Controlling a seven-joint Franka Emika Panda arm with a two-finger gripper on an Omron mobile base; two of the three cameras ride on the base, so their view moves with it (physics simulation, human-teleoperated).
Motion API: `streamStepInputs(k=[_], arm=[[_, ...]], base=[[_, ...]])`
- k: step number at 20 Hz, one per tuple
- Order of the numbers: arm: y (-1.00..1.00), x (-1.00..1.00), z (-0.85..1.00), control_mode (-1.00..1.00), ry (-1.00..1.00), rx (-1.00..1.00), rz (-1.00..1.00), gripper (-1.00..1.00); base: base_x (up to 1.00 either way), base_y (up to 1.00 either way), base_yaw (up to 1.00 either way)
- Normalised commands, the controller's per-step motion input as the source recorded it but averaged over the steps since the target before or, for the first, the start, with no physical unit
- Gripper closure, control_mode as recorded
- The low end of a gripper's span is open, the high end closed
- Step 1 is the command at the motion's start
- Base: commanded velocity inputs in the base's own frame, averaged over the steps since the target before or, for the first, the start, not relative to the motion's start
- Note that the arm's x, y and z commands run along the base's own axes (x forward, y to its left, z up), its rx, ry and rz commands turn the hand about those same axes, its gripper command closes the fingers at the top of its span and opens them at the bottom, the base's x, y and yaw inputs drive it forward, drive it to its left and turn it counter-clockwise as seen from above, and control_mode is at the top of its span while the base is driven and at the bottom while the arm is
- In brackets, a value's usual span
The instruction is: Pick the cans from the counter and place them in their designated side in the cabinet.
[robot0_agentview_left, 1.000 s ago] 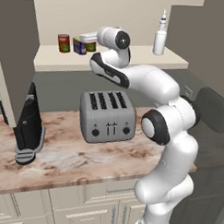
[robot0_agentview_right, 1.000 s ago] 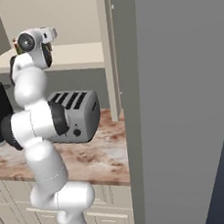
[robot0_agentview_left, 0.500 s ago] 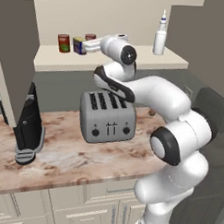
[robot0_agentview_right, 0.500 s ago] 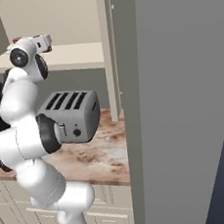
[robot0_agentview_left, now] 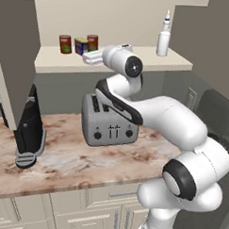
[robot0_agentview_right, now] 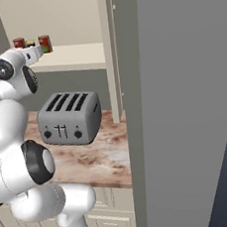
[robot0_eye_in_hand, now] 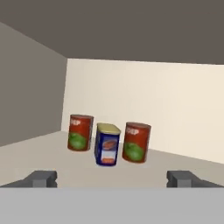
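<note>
Three cans stand together on the left of the cabinet shelf (robot0_agentview_left: 142, 61): a red-brown can with a green patch (robot0_eye_in_hand: 80, 132), a blue can with a yellow top (robot0_eye_in_hand: 107, 144) and a second red-brown can (robot0_eye_in_hand: 136, 142). From the left base they show as the red-brown can (robot0_agentview_left: 65, 44), the blue can (robot0_agentview_left: 81, 46) and the other red-brown can (robot0_agentview_left: 92, 42). My gripper (robot0_eye_in_hand: 112, 178) is open and empty, level with the shelf, a little in front of the blue can. The hand (robot0_agentview_left: 92, 57) hovers at the shelf's front edge.
A tall white squeeze bottle (robot0_agentview_left: 162, 38) stands at the shelf's right end. The grey-brown cabinet door (robot0_agentview_left: 15, 50) hangs open at the left. On the marbled counter (robot0_agentview_left: 62, 166) sit a grey toaster (robot0_agentview_left: 110, 121) and a black appliance (robot0_agentview_left: 30, 131).
The hand has drawn back from the cans toward the shelf's front edge, and the arm's elbow has swung right. The cans stand still.
</note>
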Motion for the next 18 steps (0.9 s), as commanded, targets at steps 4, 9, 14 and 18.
streamStepInputs(k=[4,9,14,18], arm=[[0.0,-0.68,-0.03,-1.0,0.25,-0.05,0.0,-1.0],[-0.02,-0.74,-0.1,-1.0,0.24,-0.06,0.0,-1.0],[-0.16,-0.9,-0.24,-1.0,0.12,-0.07,0.02,-1.0],[-0.33,-0.93,-0.3,-1.0,0.0,-0.02,0.04,-1.0]], base=[[0.0,0.0,0.0],[0.0,0.0,0.0],[0.0,0.0,0.0],[0.0,0.0,0.0]])
